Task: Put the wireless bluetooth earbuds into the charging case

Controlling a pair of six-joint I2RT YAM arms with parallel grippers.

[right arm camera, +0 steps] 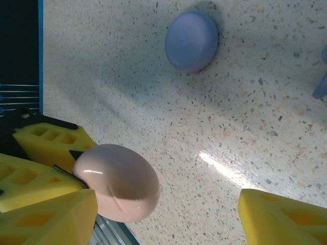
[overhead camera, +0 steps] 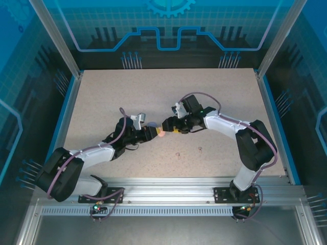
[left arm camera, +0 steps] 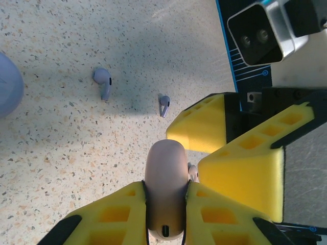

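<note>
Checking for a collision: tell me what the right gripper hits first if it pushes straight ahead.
Probably the pink case clamped in the left gripper; it sits ahead of the open right gripper, though depth is unclear.

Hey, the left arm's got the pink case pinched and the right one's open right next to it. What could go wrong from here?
1. The left gripper holds the smooth, rounded pink case by its broad faces. A push from the open right gripper could twist it or pop it out.
2. The grippers sit very close together, so they may bump.
3. Two purple earbuds lie loose on the table nearby and could get knocked.
</note>
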